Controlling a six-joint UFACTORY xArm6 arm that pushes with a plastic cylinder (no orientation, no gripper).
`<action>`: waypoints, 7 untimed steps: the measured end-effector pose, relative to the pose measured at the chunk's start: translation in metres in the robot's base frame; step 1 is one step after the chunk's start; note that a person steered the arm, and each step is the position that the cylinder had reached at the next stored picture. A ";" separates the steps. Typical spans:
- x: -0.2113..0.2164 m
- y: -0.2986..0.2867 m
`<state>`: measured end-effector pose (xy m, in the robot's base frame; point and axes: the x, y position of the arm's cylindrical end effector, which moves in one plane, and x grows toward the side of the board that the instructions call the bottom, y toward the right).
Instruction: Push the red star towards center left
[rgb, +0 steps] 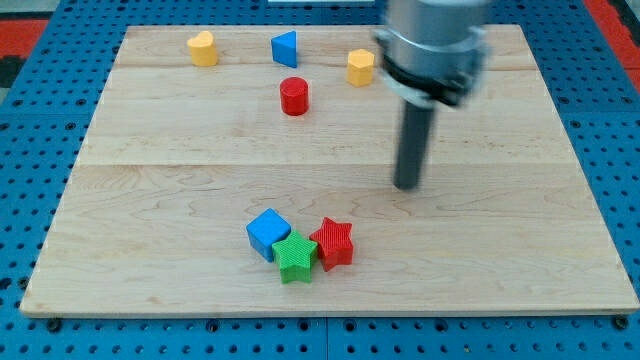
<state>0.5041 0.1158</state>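
The ribbed red plastic star (332, 243) sits near the wooden board's (150, 200) bottom edge, touching the green star (295, 257), with the blue cube (268, 234) just beyond. My tip (406, 185), a bare rod with no claw to open or close, stands up-right of it, apart. Pushing left, I risk dragging both neighbours along.

Board (150, 150) – pale wood, visible grain, matt. Red star (333, 243), green star (295, 257) – ribbed, plastic-looking.
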 end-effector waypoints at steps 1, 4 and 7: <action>0.048 -0.013; 0.055 -0.084; 0.069 -0.097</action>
<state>0.5732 0.0184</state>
